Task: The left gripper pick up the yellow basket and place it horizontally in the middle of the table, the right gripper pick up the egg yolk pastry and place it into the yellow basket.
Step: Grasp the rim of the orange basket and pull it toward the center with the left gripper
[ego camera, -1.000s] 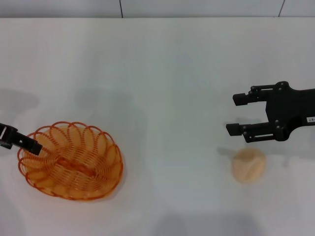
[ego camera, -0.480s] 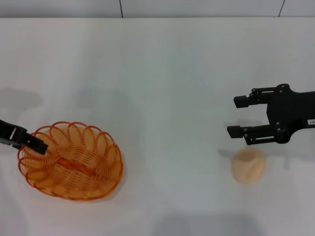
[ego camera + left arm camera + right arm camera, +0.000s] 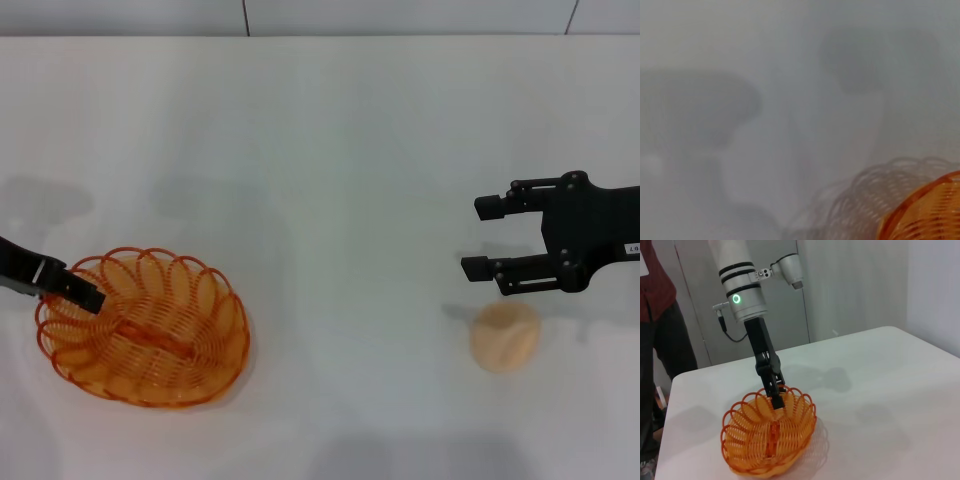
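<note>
Left tool [image 3: 88, 298] sits at the near-left rim of the yellow basket [image 3: 150, 335], tip reaching just over the looped edge into the bowl. Only one dark finger shows in the head view; the right wrist view has the left tool [image 3: 776, 399] coming down from above with its tip at the basket [image 3: 771, 435] rim, but can't tell if it is spread or clamped on the wire. The basket rests flat on the white counter [image 3: 330, 180], directly under and ahead of the left tool tip, on the counter's left side. In the left wrist view just a corner of the basket [image 3: 927, 210] shows, close to the camera, with the rest being bare counter [image 3: 790, 100] and soft shadows.

Right tool [image 3: 483, 237] hovers over the counter on the right side, fingers spread wide, gripping nothing. Fingers point toward the counter's middle, one finger farther from the robot, one nearer. Small white label shows on its black forearm at the frame edge. The egg yolk pastry [image 3: 506, 337] lies on the counter just beside the nearer finger, on the robot's side of it, not touching, not between the fingers. The pastry is well apart from the basket and from the left tool, across the counter.

A person in dark red top [image 3: 655, 285] stands behind the counter edge in the right wrist view.
</note>
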Action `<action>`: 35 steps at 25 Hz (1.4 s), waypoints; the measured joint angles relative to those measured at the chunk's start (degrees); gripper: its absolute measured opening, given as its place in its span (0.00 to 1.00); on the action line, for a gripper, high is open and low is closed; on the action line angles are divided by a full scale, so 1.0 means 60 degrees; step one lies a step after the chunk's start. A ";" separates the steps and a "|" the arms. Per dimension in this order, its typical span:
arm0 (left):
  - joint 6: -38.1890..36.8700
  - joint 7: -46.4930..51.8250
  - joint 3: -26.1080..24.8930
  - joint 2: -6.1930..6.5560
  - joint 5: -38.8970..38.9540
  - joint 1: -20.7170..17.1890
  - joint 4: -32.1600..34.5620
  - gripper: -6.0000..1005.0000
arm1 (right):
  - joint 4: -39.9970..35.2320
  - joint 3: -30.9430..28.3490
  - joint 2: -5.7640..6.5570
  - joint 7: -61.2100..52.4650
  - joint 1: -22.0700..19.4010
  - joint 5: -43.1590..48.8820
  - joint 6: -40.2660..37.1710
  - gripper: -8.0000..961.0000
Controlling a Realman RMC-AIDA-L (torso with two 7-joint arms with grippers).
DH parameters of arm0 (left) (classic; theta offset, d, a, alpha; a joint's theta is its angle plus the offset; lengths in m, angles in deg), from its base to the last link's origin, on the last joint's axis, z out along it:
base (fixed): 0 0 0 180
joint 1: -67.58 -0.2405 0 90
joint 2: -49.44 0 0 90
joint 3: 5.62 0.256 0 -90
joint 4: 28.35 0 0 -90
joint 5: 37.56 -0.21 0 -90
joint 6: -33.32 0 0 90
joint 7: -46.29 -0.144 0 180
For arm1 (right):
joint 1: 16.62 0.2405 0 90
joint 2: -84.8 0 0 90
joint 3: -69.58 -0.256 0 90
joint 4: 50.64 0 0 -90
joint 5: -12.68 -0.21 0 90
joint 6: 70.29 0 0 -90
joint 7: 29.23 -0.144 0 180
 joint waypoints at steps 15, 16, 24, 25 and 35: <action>0.0028 0.0066 0.0252 0.0000 -0.0010 0.0091 -0.0244 0.45 | 0.0005 -0.0007 -0.0001 0.0001 0.0034 0.0016 0.0004 0.75; 0.0032 0.0070 0.0252 0.0001 -0.0016 0.0090 -0.0244 0.45 | 0.0005 -0.0008 -0.0001 0.0002 0.0034 0.0023 0.0006 0.75; 0.0067 0.0074 0.0277 0.0010 -0.0114 0.0192 -0.0517 0.31 | 0.0004 0.0000 -0.0001 0.0001 0.0024 0.0012 0.0020 0.75; 0.0067 0.0072 0.0287 0.0022 -0.0114 0.0220 -0.0573 0.31 | 0.0004 -0.0001 -0.0001 0.0001 0.0024 0.0012 0.0018 0.75; 0.0044 0.0018 0.0339 0.0091 -0.0107 0.0313 -0.0612 0.17 | 0.0004 0.0000 -0.0001 0.0001 0.0047 -0.0001 -0.0011 0.75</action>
